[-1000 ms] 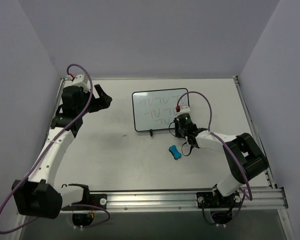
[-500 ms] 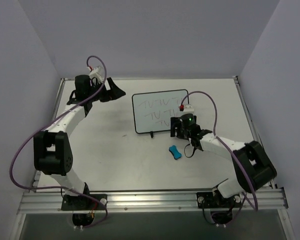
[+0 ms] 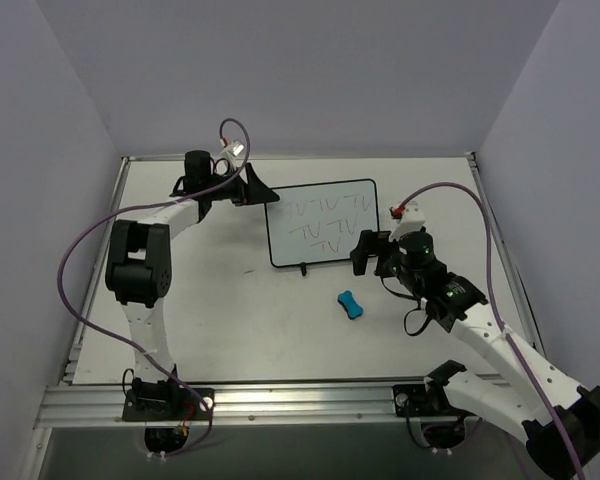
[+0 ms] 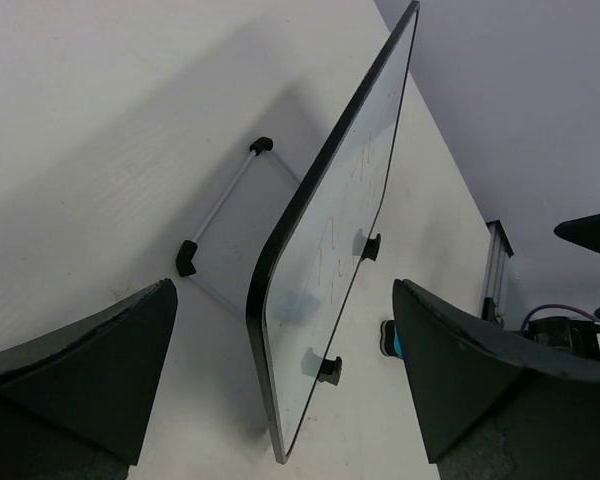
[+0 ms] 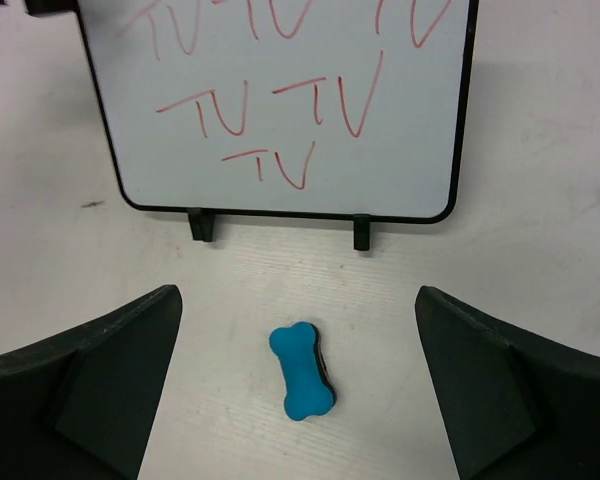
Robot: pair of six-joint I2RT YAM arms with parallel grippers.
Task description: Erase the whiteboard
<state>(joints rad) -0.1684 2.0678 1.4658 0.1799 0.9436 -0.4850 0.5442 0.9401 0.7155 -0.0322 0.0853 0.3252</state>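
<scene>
Whiteboard stands propped on the table, red "TV" scrawled across it in rows. From above, the left gripper gapes empty at its left edge and the right gripper is spread empty near its lower right corner. Left wrist: the board sits edge-on between parted fingers. Right wrist: a blue eraser lies just before the board.

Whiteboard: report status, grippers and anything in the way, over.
Left gripper open at left edge of whiteboard. Right gripper open, aimed at blue eraser, holding nothing. Whiteboard upright, red writing unerased. Nothing blocking the eraser.
</scene>
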